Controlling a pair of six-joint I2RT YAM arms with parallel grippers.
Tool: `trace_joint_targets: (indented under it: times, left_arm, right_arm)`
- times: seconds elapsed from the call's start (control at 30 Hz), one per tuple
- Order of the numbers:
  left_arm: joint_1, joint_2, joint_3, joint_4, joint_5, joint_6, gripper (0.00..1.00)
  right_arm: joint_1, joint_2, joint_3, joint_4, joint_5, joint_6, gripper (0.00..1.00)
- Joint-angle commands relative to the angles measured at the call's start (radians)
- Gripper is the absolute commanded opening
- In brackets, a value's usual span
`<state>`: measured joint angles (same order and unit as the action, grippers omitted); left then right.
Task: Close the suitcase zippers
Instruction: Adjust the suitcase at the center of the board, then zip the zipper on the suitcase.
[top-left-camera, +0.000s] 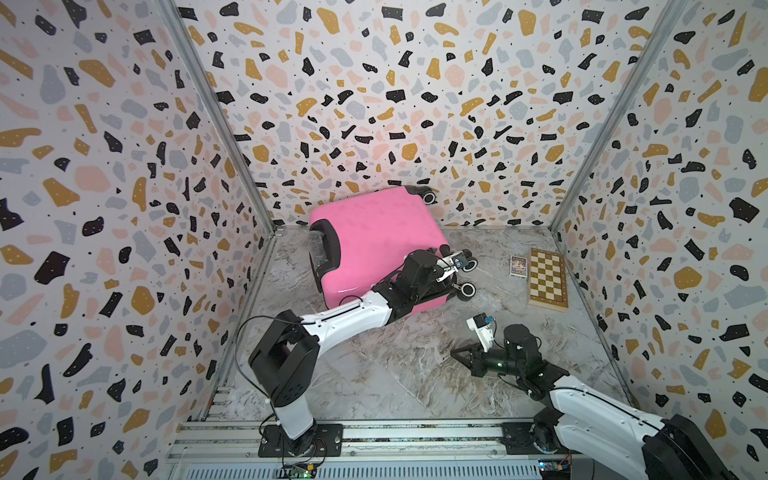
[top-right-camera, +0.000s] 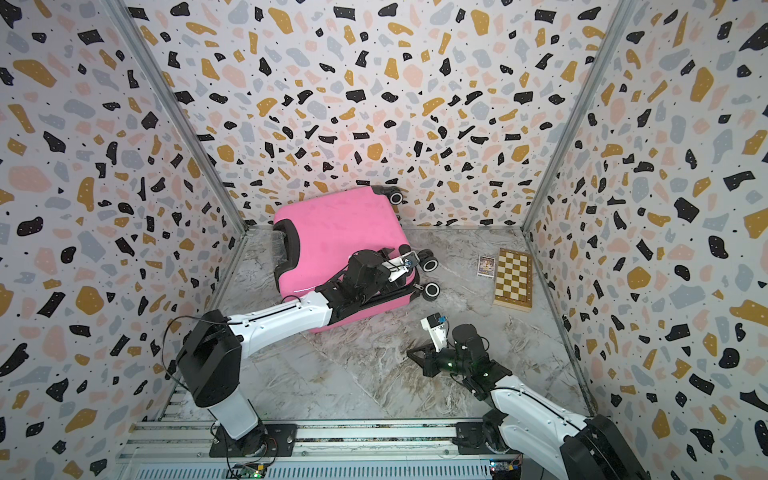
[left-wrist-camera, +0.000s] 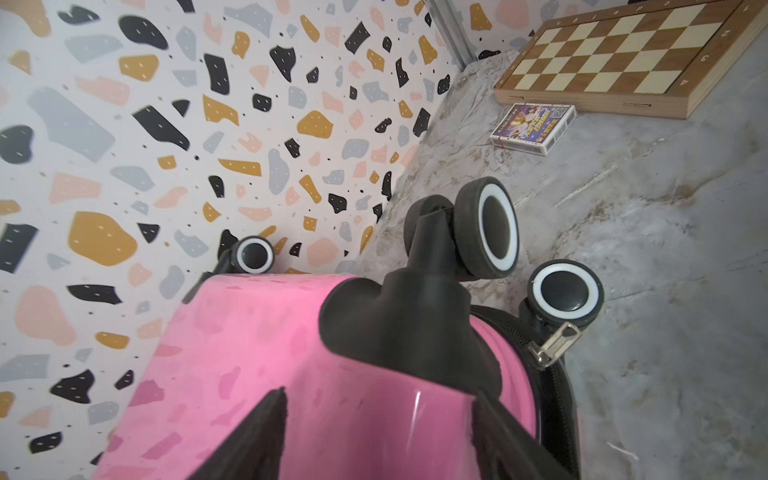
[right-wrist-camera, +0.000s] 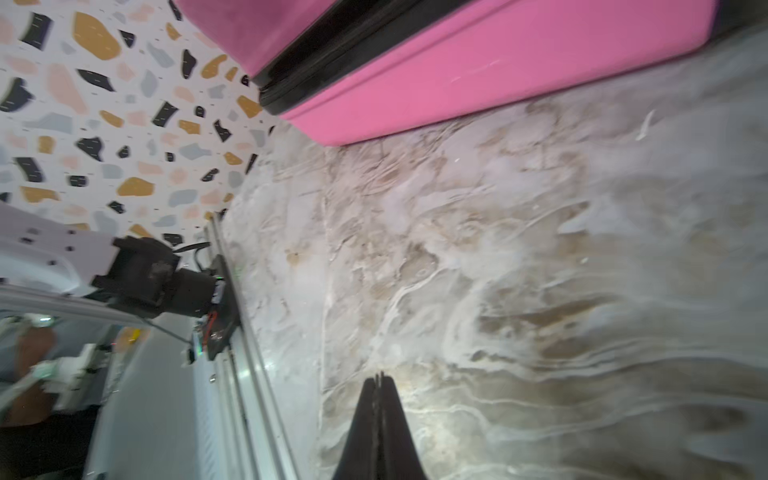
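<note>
In both top views the bright pink hard-shell suitcase (top-left-camera: 374, 241) lies mid-frame near the back wall, wheels pointing right. Right of it lies a small printed card box (top-left-camera: 518, 266), with the checkered wooden chessboard box (top-left-camera: 548, 279) just beside that. The left gripper (left-wrist-camera: 378, 401) hangs over the suitcase's wheel end. The right gripper (top-left-camera: 454, 352) sits below and right of the suitcase, apart from it.

The left arm (top-left-camera: 345, 316) stretches far forward, the left gripper (left-wrist-camera: 380, 392) with its 2 fingers (left-wrist-camera: 266, 424) spread apart. The right arm (top-left-camera: 590, 407) sits low and bent, the right gripper (right-wrist-camera: 378, 380) pressed together.
</note>
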<state>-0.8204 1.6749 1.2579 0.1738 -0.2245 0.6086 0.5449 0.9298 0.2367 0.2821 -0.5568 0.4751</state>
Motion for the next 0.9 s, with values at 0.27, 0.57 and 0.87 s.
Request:
trace_joint_targets:
  times: [0.27, 0.57, 0.87]
  left_arm:
    - [0.005, -0.38, 0.099, -0.485, -0.137, -0.426, 0.95]
    - [0.387, -0.525, 0.166, -0.881, -0.013, -0.796, 0.91]
    - [0.854, -0.409, 0.179, -0.913, 0.315, -0.944, 0.84]
  right_arm:
    - [-0.233, 0.172, 0.283, -0.166, 0.062, -0.326, 0.39]
    - [-0.22, 0.295, 0.338, -0.046, 0.154, -0.505, 0.49]
    - [-0.186, 0.358, 0.357, 0.031, 0.329, -0.745, 0.46]
